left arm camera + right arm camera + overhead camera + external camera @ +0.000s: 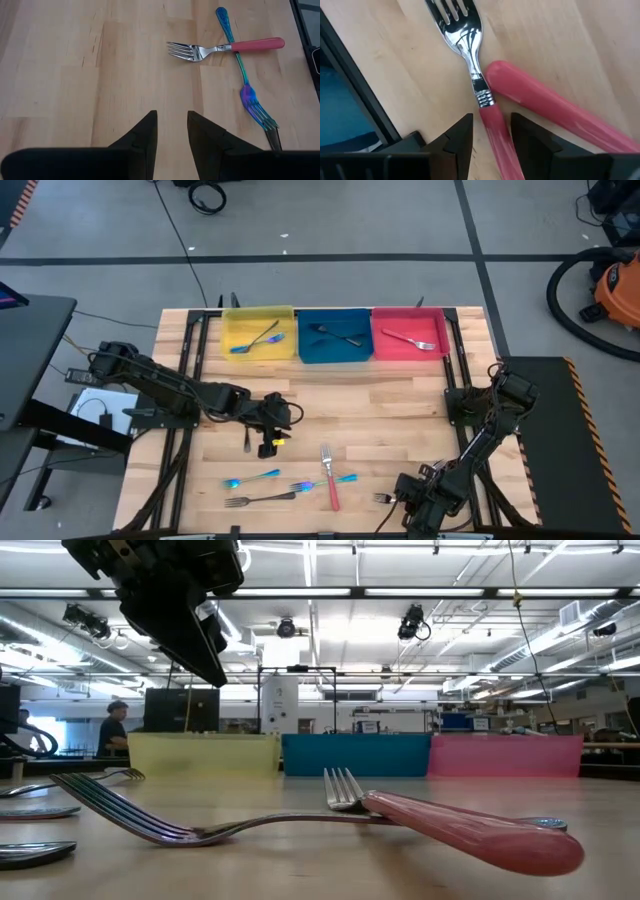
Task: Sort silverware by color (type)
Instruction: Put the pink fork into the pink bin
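The right gripper [491, 135], fingers apart, straddles a red-handled fork [470, 60] on the surface's near edge, needing only to close, while the left gripper [172, 132] hovers open mid-surface.

Silverware [329, 477] lies scattered flat near table's front.

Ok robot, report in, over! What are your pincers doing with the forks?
Left pincer open, above bare table. Right pincer open, straddling a pink-handled fork. Second pink handle close beside it, may crowd the grab.
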`<state>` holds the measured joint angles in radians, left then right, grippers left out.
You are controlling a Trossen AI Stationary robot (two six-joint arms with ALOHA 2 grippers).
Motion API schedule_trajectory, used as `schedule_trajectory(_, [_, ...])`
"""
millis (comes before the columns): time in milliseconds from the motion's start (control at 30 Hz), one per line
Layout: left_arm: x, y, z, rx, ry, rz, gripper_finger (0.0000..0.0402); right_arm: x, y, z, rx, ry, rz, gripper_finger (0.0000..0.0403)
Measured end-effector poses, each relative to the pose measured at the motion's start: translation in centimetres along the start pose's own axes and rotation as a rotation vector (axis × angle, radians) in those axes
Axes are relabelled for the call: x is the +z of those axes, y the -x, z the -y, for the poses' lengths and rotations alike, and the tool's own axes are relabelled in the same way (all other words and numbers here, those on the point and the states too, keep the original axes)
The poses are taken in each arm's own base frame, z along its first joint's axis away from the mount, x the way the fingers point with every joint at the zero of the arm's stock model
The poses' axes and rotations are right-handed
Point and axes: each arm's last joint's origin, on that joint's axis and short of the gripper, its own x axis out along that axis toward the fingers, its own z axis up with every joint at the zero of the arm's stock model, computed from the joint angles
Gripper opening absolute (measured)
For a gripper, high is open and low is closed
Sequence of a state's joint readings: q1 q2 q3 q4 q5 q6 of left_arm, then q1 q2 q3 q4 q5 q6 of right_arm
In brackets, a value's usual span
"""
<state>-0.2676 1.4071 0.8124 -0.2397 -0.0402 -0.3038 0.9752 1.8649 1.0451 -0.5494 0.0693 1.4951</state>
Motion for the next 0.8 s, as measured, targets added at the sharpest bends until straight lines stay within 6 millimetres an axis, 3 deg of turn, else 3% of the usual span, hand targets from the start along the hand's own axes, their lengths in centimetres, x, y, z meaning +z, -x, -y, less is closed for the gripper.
schedule_trajectory(200, [0.01, 0.00, 0.01, -0.001, 0.000, 0.001, 0.0107, -0.03, -0.47, 0.22, -0.039, -0.055, -0.001, 0.0132])
schedule_trajectory(467, [0.00, 0.00, 0.01, 0.000, -0.002, 0.000, 0.0107, 0.08, -0.52, 0.48, -0.066, -0.106, 0.018, 0.0055])
schedule_trajectory(800, [-0.02, 0.00, 0.00, 0.000, -0.003, -0.002, 0.0107, 0.29, -0.49, 0.45, -0.066, -0.103, 0.049, 0.0053])
